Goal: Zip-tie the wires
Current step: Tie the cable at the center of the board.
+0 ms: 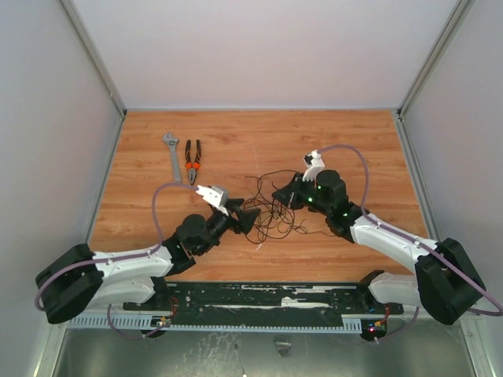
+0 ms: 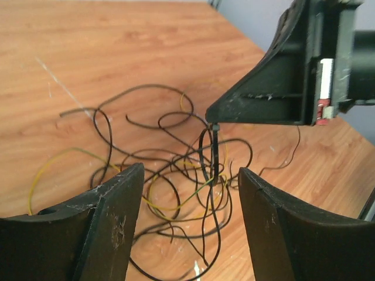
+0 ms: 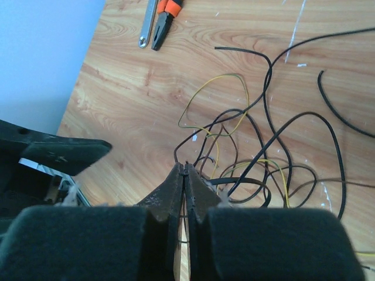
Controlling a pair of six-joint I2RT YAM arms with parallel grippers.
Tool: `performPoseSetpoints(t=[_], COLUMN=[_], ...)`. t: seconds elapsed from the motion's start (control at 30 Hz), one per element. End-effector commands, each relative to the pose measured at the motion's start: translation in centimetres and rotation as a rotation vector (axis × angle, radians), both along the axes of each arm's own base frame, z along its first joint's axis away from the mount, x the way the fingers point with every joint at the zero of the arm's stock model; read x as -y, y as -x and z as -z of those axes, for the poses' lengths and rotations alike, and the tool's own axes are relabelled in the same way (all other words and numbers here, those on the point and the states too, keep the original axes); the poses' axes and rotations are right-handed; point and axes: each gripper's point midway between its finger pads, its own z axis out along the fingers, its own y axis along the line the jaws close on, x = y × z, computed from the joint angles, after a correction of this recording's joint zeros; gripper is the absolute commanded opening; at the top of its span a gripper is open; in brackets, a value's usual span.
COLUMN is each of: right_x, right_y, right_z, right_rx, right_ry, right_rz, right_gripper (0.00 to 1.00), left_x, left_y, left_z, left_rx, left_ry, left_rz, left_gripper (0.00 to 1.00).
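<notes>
Left gripper (image 2: 190, 172): matte black jaws spread wide, empty, flanking the wires (image 2: 158, 175), a thin black-and-yellow tangle on the wood-grain table (image 1: 236, 133). Right gripper (image 2: 218, 114): jaws pinched shut on the zip tie (image 2: 215, 153), which hangs upright into the tangle. Beyond: orange-handled pliers (image 1: 192, 161) beside a steel wrench (image 1: 173, 157).

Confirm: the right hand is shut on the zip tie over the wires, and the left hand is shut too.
Wrong on the left hand: it is open, fingers wide apart, in the left wrist view. The right hand is shut on the zip tie over the wires.
</notes>
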Motion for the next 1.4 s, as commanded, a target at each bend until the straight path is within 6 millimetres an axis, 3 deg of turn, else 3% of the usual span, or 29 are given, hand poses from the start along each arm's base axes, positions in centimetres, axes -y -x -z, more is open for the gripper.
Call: performPoseSetpoints(t=[0.0, 0.43, 1.0, 1.37], right_x=[0.5, 0.9, 1.0, 1.1], right_y=[0.2, 0.2, 0.1, 0.1], right_z=[0.1, 0.2, -0.1, -0.3], right_rx=[-0.034, -0.039, -0.032, -0.027], right_ry=[-0.035, -0.054, -0.063, -0.066], right_rz=[0.068, 0.108, 0.112, 0.117], right_gripper=[0.0, 0.0, 0.0, 0.0], left_x=[1.3, 4.9, 6.7, 7.7], left_y=[-0.9, -0.9, -1.7, -2.3], left_z=[-0.5, 1.0, 1.4, 1.7], left_rx=[-0.073, -0.161, -0.168, -0.169], left_ry=[0.079, 0.102, 0.096, 0.092], left_rz=[-0.065, -0.021, -0.017, -0.016], left_gripper=[0.7, 0.62, 0.59, 0.47])
